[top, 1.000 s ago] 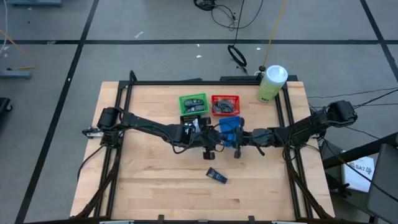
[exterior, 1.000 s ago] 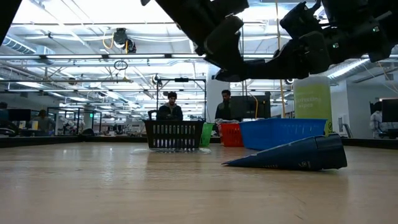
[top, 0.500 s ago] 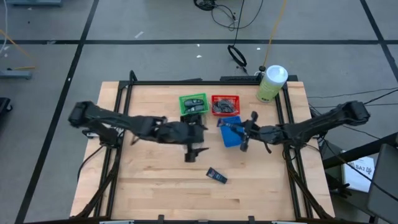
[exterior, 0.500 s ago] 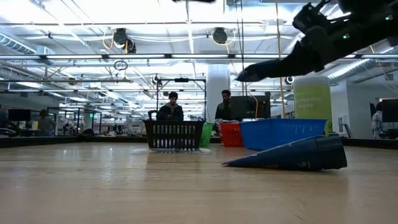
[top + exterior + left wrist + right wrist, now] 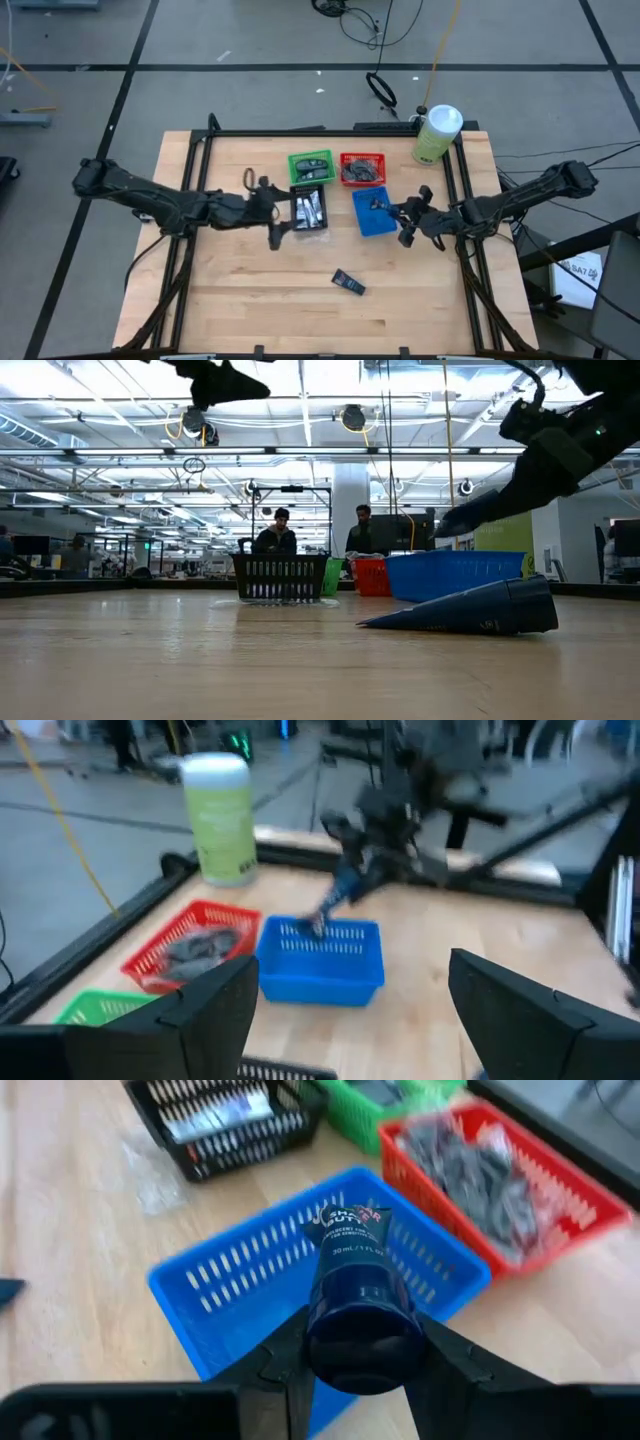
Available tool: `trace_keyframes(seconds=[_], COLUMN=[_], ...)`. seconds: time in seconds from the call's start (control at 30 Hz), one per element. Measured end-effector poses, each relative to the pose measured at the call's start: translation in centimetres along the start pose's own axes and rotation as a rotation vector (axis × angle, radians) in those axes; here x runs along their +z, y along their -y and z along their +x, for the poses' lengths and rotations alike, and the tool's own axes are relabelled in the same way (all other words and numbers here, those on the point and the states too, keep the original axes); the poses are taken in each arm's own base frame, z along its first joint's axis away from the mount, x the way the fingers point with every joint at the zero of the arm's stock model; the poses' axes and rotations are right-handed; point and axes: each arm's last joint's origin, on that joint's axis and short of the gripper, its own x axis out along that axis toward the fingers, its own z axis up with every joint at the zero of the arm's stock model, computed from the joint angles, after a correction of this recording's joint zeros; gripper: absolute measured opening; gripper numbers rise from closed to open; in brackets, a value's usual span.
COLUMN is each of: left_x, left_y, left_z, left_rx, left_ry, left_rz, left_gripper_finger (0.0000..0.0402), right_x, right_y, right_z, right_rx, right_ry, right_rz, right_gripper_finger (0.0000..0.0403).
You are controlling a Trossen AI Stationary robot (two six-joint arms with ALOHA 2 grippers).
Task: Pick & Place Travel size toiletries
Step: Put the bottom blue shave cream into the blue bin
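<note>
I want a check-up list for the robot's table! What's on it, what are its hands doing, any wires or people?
Surface: wooden table, mostly bare at the front.
Job's things: dark tube lying loose; black basket, green basket, red basket hold items; blue basket.
Clutter: green bottle at the back corner.
Grippers: left gripper open, empty; right gripper shut on a navy tube above the blue basket.
Cables: cables on the floor.
Surroundings: two people far behind.

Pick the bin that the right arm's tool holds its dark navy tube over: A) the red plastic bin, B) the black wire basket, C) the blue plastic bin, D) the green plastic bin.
C: the right tool grips the dark navy plastic tube directly above the blue plastic bin, and the high view places the right arm's tip at that bin's edge.
</note>
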Motion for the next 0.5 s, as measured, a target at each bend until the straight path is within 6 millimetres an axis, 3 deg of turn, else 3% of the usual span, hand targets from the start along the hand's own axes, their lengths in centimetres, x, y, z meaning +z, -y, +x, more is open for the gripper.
trace_keyframes(seconds=[0.2, 0.5], left_x=[-0.5, -0.3], left_y=[-0.7, -0.8], left_z=[-1.2, -1.2], left_rx=[0.021, 0.025], left_ry=[0.066, 0.084], left_rz=[-0.04, -0.029], left_gripper_finger=[0.0319, 0.0311], right_x=[-0.5, -0.9], right_y=[-0.2, -1.3], right_z=[0.7, 2.6], right_rx=[-0.025, -0.01], right_ry=[-0.041, -0.069], right_rz=[0.021, -0.033], right_gripper_finger=[0.0121, 0.0125])
